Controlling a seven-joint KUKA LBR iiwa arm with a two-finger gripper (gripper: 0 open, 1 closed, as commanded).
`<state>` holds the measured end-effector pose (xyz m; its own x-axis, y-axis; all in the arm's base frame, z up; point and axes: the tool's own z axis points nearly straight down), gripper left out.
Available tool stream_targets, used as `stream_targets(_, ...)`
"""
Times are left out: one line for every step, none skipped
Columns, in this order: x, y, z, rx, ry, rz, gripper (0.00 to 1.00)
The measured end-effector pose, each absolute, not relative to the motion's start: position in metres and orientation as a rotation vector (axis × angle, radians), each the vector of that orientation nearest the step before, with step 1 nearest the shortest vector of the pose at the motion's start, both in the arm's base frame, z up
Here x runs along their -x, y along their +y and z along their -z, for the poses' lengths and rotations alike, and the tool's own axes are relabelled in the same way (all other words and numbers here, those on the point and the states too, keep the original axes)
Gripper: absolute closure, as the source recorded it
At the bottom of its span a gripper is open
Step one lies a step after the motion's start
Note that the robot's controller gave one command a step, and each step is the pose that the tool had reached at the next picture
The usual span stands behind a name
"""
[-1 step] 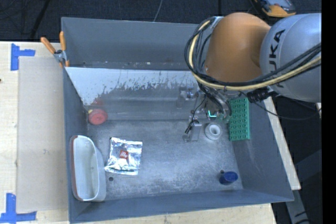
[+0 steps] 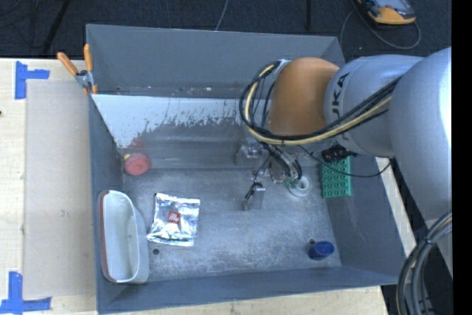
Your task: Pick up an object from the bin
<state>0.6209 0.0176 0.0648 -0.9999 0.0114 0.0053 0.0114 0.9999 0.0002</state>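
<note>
My gripper (image 2: 253, 195) hangs low over the bin floor, a little right of the middle, under the orange wrist cover. Nothing shows held in it. Just to its right a small white round ring-like thing (image 2: 299, 187) lies on the floor, partly hidden by cables. Beyond that, a green perforated block (image 2: 336, 179) leans against the right wall. A crinkled silver foil packet (image 2: 175, 219) with a red mark lies to the gripper's left, well apart from it.
A pink round thing (image 2: 136, 164) sits at the back left near the sloped wall. A white oblong dish (image 2: 122, 236) lies along the left wall. A small blue cap (image 2: 320, 250) rests at the front right. The arm covers the bin's right side.
</note>
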Motion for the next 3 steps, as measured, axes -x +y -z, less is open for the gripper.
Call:
stream_targets(-0.594, -0.080, -0.069, -0.109, -3.137, -0.004, 0.00)
stream_targets(-0.610, -0.118, -0.102, -0.083, -3.147, -0.004, 0.00)
stream_targets(-0.610, -0.110, -0.069, 0.179, -3.134, 0.003, 0.00)
